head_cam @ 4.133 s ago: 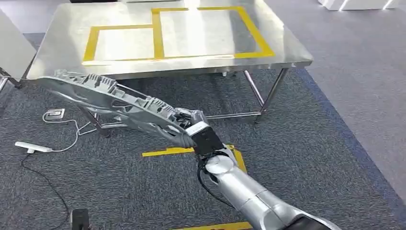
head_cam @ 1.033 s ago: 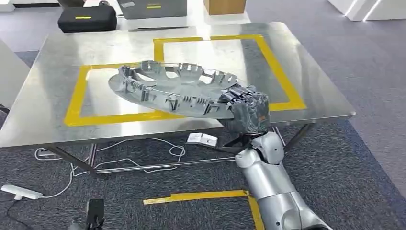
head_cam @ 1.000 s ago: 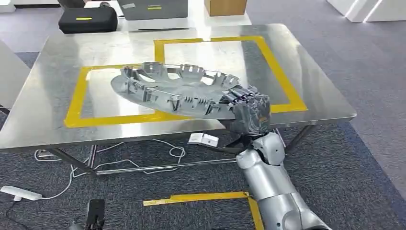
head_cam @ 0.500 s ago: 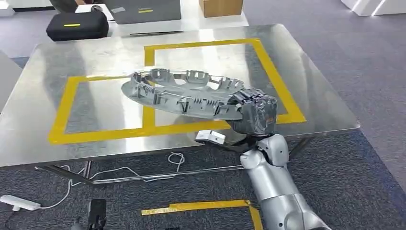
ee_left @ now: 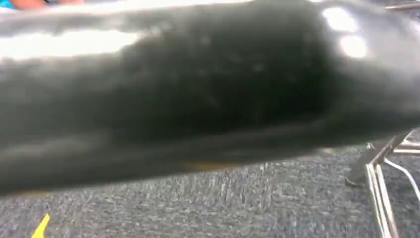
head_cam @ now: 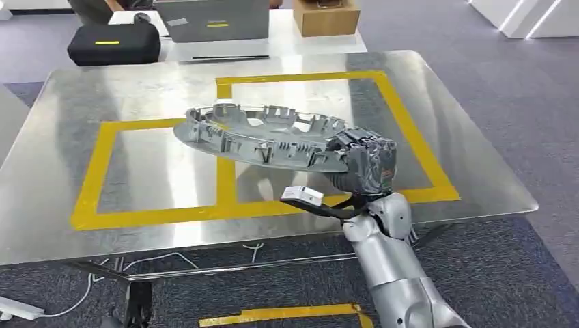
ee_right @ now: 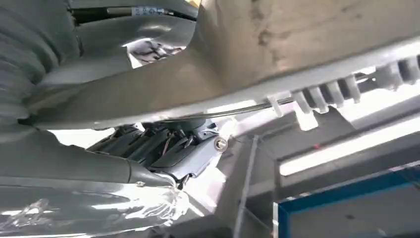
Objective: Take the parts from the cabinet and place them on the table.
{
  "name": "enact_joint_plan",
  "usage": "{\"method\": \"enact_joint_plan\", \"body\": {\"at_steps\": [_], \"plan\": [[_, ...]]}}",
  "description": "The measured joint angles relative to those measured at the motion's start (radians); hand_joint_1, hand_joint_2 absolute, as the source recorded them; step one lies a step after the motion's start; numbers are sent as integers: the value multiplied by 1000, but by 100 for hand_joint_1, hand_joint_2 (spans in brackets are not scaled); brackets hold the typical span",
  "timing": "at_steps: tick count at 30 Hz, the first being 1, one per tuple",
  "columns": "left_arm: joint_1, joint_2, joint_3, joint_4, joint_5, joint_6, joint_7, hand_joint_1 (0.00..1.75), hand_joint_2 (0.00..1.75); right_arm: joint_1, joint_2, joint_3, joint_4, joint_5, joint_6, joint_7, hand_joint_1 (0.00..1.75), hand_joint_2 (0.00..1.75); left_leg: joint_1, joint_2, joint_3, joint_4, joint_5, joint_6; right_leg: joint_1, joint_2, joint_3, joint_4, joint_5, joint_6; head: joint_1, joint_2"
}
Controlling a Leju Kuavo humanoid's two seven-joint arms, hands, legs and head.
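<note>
A large grey round plastic part (head_cam: pixel 263 137) with a ribbed rim hangs nearly level above the steel table (head_cam: pixel 61 225), over the middle yellow tape line. My right hand (head_cam: pixel 362 160) grips its near right edge, fingers curled over the rim. In the right wrist view the part's pale underside (ee_right: pixel 307 44) runs across the frame, with my dark fingers (ee_right: pixel 158 146) wrapped under it. The part's far left edge floats over the left taped rectangle (head_cam: pixel 102 164), clear of the tabletop.
Yellow tape marks two rectangles on the table, the right one (head_cam: pixel 410 137) beside my hand. Behind the table stand a black case (head_cam: pixel 113 44), a grey laptop-like box (head_cam: pixel 212 17) and a cardboard box (head_cam: pixel 326 15). Cables and table legs (ee_left: pixel 381 168) lie on the grey carpet.
The camera has come closer to the table, so the whole scene shifted. The part, carried low beside the table earlier, is now held over the tabletop and sits more level.
</note>
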Motion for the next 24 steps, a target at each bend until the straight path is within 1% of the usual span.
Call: {"method": "enact_joint_plan", "body": {"at_steps": [1,2,3,5,6,7,8,9,10,11,15,17,18,20,22,24], "plan": [[3,1,-2,0,-1,13,0,0,0,4,0,0,3,-5,0,0,175,175,-1,-2,4,1,-6,0,0,0,-32,23,-6,-1,-1,0],[6,2,-4,0,-2,19,0,0,0,7,0,0,5,-5,0,1,175,175,-3,-3,9,1,-11,1,0,0,-42,7,19,-4,0,0],[7,2,-7,0,-1,22,0,0,0,9,0,0,7,-1,0,1,175,175,-6,-4,15,1,-17,0,1,0,-34,-43,67,-9,-1,0],[8,-1,-8,0,-1,23,1,0,0,10,0,3,7,10,0,0,175,175,-7,-5,33,1,-29,-2,11,0,23,-219,200,-27,-1,0],[9,-3,-9,0,-2,23,3,0,0,10,0,4,7,16,0,0,175,175,-6,-5,37,-2,-31,-4,19,-2,38,-252,206,-37,-3,0],[9,-6,-11,0,-3,25,4,0,0,9,0,4,7,28,0,0,175,175,-5,-4,35,-3,-30,-7,21,-1,37,-275,192,-42,0,0],[12,-7,-12,0,-4,25,7,0,0,10,1,5,7,44,0,0,175,175,-4,-5,32,-5,-31,-14,24,0,51,-269,210,-50,0,0],[15,-9,-14,0,-6,25,7,0,0,11,1,3,7,58,0,0,175,175,-7,-4,39,4,-28,-20,26,2,41,-282,209,-55,0,0],[17,-9,-16,0,-6,26,7,0,0,19,1,3,7,66,0,1,175,175,-6,-4,43,-4,-35,-15,22,3,62,-283,216,-41,1,0],[17,-9,-16,0,-6,26,7,0,0,19,1,3,7,68,0,0,175,175,-6,-3,42,-9,-33,-10,22,4,61,-284,216,-37,-5,0],[16,-5,-17,0,-6,27,8,0,0,21,1,3,9,98,0,0,175,175,-6,-3,43,-10,-34,-10,23,4,58,-281,213,-41,-6,0],[15,-5,-20,0,-9,28,8,0,0,23,1,4,6,171,0,3,175,175,-5,-3,45,-13,-33,-12,23,4,59,-281,212,-42,-6,0],[15,-5,-24,0,-9,27,8,0,0,23,1,4,3,196,0,9,175,175,-4,-3,45,-13,-32,-15,24,4,59,-280,212,-44,-7,0],[16,-4,-27,0,-9,27,11,0,0,25,1,8,3,230,0,35,175,175,-4,-3,45,-14,-31,-16,25,4,59,-280,213,-45,-7,0],[16,-4,-31,0,-18,26,13,0,0,28,1,26,3,267,0,84,175,175,-3,-3,45,-14,-30,-20,25,4,59,-279,212,-45,-6,0],[17,-4,-30,0,-27,26,13,0,0,17,1,37,23,241,0,126,175,175,-3,-3,45,-15,-30,-22,25,4,59,-278,213,-47,-6,0]]}}
